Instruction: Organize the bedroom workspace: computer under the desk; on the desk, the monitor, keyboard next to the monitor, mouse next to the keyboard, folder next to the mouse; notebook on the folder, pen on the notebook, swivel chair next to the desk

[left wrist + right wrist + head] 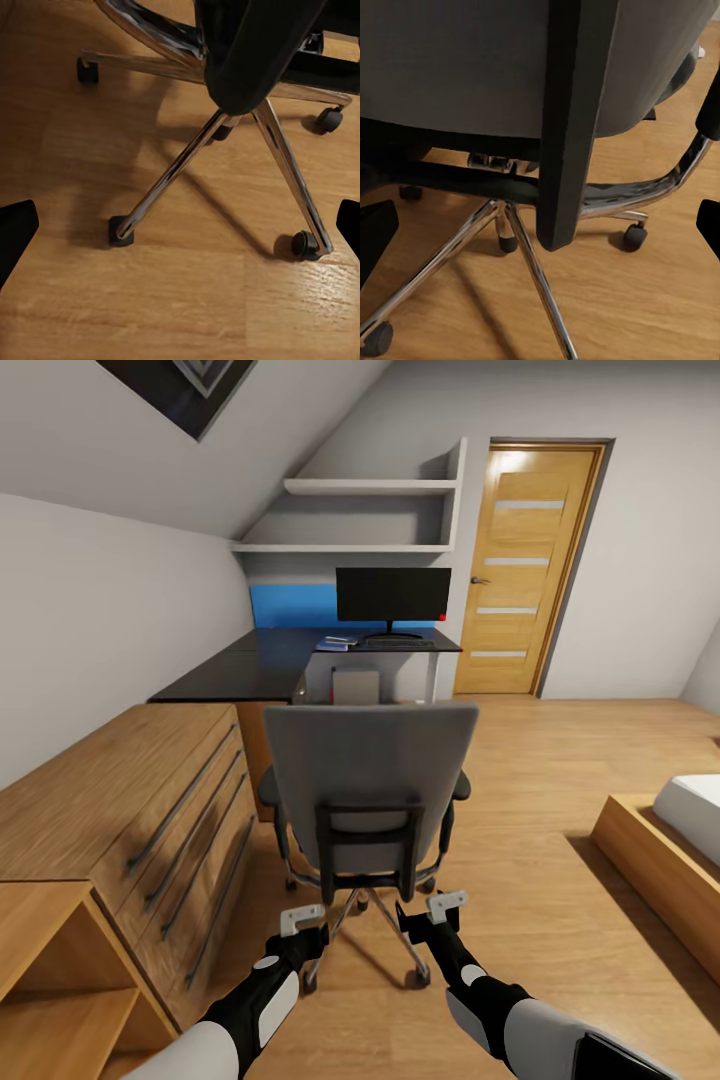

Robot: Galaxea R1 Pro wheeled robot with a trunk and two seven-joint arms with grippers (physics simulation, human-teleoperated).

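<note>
The head view takes in the whole bedroom corner. The swivel chair (368, 790) stands in the middle of the wood floor (540, 900) with its tall grey back turned to the camera and its seat facing the counter (260, 665). That glossy black counter lies beyond the chair, against a blue back panel. On it the monitor (393, 596) stands upright on its thin stand, dark screen facing the chair, its long side running across the counter. Just in front of its base lies the keyboard (398, 643), long axis parallel to the screen. Beside the keyboard, on the side away from the door (525, 565), rests a small flat bluish thing too small to name. Under the counter, directly beyond the chair, sits a grey box, apparently the computer (356, 685). A low light-wood cabinet (120, 810) runs along the wall beside the chair.

The left gripper (302, 922) and right gripper (432, 909) hover just behind the chair, low, near its base, touching nothing; both sets of jaws are spread apart and empty.

The left wrist view shows the chrome five-star legs and black casters from close above. The right wrist view shows the black back-support post and the rear of the grey backrest.
</note>
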